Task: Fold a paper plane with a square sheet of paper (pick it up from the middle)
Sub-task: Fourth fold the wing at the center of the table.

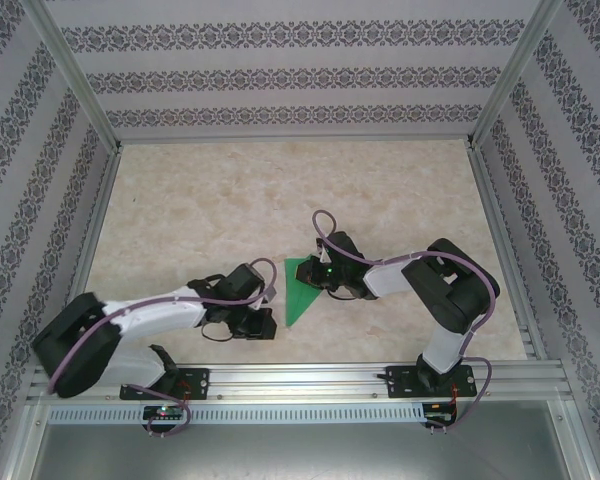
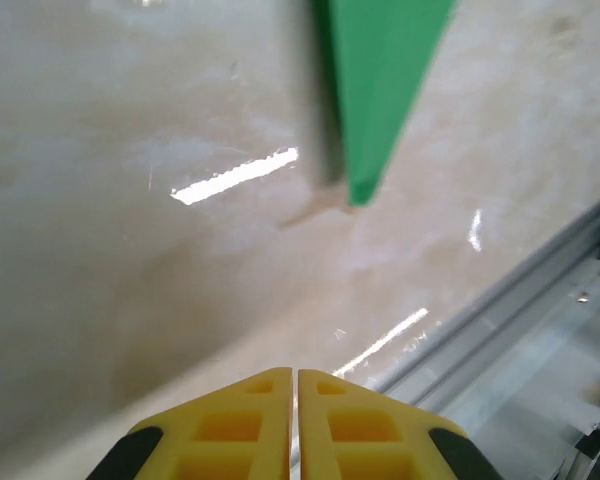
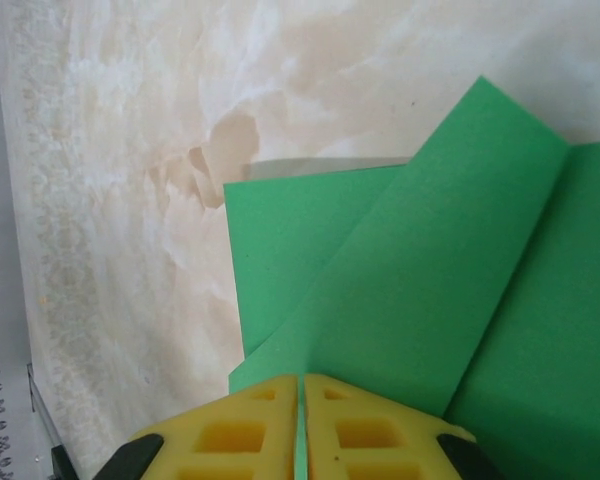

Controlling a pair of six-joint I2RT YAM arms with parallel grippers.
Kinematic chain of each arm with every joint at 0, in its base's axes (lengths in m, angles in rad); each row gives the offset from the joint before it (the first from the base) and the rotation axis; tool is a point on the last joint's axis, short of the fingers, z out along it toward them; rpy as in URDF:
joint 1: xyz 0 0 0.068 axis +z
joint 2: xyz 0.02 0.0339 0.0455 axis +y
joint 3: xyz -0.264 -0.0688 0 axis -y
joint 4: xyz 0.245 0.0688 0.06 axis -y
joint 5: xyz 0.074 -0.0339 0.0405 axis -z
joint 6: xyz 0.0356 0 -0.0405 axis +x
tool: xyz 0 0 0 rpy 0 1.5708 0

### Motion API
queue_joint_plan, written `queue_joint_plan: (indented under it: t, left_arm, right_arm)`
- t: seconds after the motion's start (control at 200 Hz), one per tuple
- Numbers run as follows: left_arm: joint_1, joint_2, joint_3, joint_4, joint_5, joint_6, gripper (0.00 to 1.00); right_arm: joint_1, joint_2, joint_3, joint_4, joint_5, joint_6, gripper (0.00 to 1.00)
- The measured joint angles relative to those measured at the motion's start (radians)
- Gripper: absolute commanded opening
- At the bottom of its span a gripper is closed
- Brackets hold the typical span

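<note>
The green sheet of paper [image 1: 298, 296] lies partly folded on the table's near middle, a flat wedge whose point faces the near rail. In the right wrist view the sheet [image 3: 430, 280] shows a diagonal flap folded over a lower layer. My right gripper [image 1: 314, 278] is shut, and its yellow fingertips [image 3: 302, 382] rest on the flap's edge. My left gripper [image 1: 267, 325] is shut and holds nothing, just left of the sheet's point. From the left wrist the green tip [image 2: 380, 90] hangs ahead of the closed gripper [image 2: 297, 376], apart from it.
An aluminium rail [image 1: 300, 378] runs along the near edge, close to the left gripper and seen as a rail [image 2: 540, 300] at its right. Patterned walls with metal posts [image 1: 95, 130] enclose the beige table [image 1: 280, 190], which has free room behind the paper.
</note>
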Motion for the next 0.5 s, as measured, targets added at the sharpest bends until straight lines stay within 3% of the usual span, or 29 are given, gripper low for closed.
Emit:
queue_joint_plan:
  t: [0.11, 0.22, 0.335, 0.5]
  left_arm:
    - [0.087, -0.132, 0.013, -0.049, -0.008, 0.003, 0.17]
    - [0.192, -0.156, 0.031, -0.057, -0.016, 0.008, 0.17]
    - [0.240, -0.061, 0.080, -0.055, -0.009, 0.015, 0.17]
    - [0.240, 0.117, 0.193, 0.004, 0.059, 0.019, 0.18]
  right_arm:
    - [0.000, -0.003, 0.019, -0.032, 0.003, -0.021, 0.18]
    - [0.000, -0.037, 0.033, -0.100, 0.021, -0.047, 0.27]
    - [0.000, -0.136, 0.034, -0.202, 0.060, -0.068, 0.29]
    - [-0.001, -0.320, 0.017, -0.322, 0.150, -0.059, 0.37]
